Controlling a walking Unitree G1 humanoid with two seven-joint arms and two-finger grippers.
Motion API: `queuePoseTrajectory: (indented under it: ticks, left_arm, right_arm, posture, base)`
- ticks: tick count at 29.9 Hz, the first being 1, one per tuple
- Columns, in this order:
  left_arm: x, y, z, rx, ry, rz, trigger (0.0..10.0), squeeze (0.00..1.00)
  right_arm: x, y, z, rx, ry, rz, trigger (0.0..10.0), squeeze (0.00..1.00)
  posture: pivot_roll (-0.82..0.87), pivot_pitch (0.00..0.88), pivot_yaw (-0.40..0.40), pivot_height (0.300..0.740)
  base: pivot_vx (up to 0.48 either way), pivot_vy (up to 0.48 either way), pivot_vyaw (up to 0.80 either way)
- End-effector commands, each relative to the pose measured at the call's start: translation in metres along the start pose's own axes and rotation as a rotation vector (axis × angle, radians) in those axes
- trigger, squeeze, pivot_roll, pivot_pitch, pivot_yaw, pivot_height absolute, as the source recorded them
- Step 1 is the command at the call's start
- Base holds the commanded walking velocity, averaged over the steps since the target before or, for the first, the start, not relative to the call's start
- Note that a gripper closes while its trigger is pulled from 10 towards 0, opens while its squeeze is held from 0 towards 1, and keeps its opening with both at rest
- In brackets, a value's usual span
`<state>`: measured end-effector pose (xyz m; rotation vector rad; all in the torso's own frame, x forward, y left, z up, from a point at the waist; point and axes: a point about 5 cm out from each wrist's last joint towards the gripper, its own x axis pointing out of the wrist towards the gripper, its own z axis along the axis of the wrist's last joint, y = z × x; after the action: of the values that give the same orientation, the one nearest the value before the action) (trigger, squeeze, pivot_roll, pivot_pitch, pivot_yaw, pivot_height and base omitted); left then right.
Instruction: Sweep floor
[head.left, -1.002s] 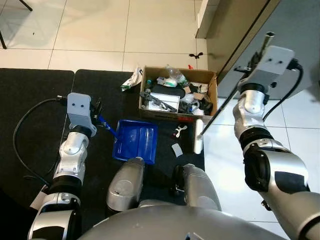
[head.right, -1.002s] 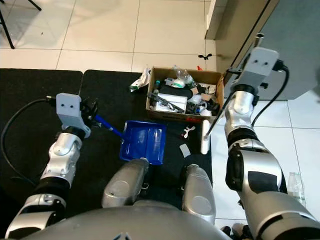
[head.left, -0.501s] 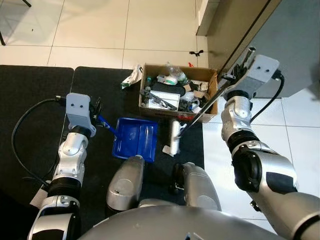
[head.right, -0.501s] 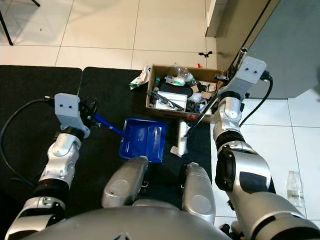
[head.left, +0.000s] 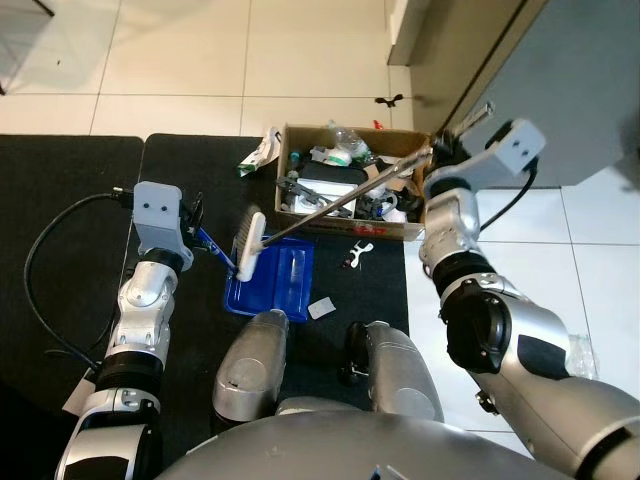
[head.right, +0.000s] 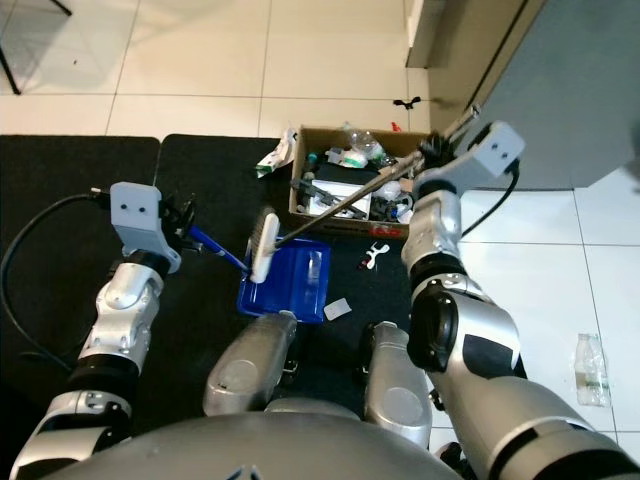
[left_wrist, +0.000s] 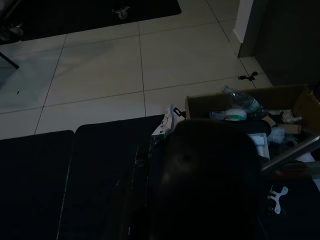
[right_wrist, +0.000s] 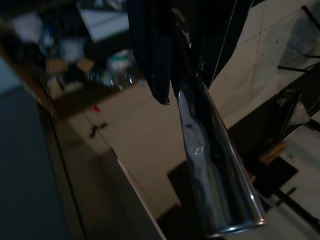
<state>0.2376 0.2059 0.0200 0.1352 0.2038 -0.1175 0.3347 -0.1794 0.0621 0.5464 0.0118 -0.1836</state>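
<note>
A blue dustpan (head.left: 275, 283) lies on the black mat (head.left: 190, 180) just ahead of my knees. My left gripper (head.left: 196, 233) is shut on its blue handle. The white broom head (head.left: 248, 246) rests at the pan's far left corner. Its metal handle (head.left: 345, 203) slants up to the right, over the box, into my right gripper (head.left: 440, 156). In the right wrist view the black fingers (right_wrist: 150, 55) are clamped on the shiny handle (right_wrist: 210, 165). A white paper scrap (head.left: 321, 308) lies on the mat beside the pan's near right corner. A small white piece (head.left: 358, 252) lies farther right.
A cardboard box (head.left: 425, 200) full of rubbish stands at the mat's far edge. A crumpled wrapper (head.left: 258, 152) lies left of it. Grey cabinets (head.left: 520, 70) rise at the right. A plastic bottle (head.right: 587, 355) lies on the tiles to the right. A black cable (head.left: 50, 260) loops on the mat.
My right arm has swung the broom head left across the mat, from its right edge onto the dustpan. The white scrap moved left with it. The left arm and dustpan stayed put.
</note>
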Motion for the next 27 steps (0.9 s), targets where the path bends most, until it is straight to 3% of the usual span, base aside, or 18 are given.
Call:
queuePoseTrajectory:
  ticks: [1, 4, 12, 14, 23, 27]
  left_arm:
    - [-0.007, -0.005, -0.016, 0.011, 0.090, -0.026, 10.0, 0.00]
    - [-0.006, -0.005, -0.017, 0.010, 0.091, -0.027, 10.0, 0.00]
    - [-0.005, -0.006, -0.016, 0.009, 0.092, -0.032, 10.0, 0.00]
    - [-0.006, -0.006, -0.016, 0.010, 0.093, -0.033, 10.0, 0.00]
    - [-0.008, -0.005, -0.017, 0.010, 0.094, -0.026, 10.0, 0.00]
    - [-0.010, -0.004, -0.018, 0.010, 0.095, -0.021, 10.0, 0.00]
  right_arm:
    - [0.003, 0.012, 0.012, -0.110, -0.073, 0.095, 10.0, 0.00]
    - [0.003, 0.018, 0.019, -0.228, -0.124, 0.152, 10.0, 0.00]
    - [0.004, 0.016, 0.030, -0.389, -0.180, 0.166, 10.0, 0.00]
    - [0.005, 0.012, 0.030, -0.488, -0.168, 0.133, 10.0, 0.00]
    - [0.005, -0.002, 0.030, -0.569, -0.150, 0.029, 10.0, 0.00]
    - [0.006, -0.009, 0.033, -0.649, -0.142, 0.010, 10.0, 0.00]
  posture:
    - [0.31, 0.091, 0.011, 0.740]
    - [0.31, 0.089, 0.009, 0.740]
    - [0.30, 0.088, 0.012, 0.740]
    - [0.31, 0.088, 0.011, 0.740]
    - [0.32, 0.090, 0.004, 0.740]
    - [0.32, 0.093, 0.005, 0.740]
  base:
    - [0.000, 0.000, 0.00]
    - [0.000, 0.000, 0.00]
    - [0.000, 0.000, 0.00]
    - [0.000, 0.000, 0.00]
    - [0.000, 0.000, 0.00]
    - [0.000, 0.000, 0.00]
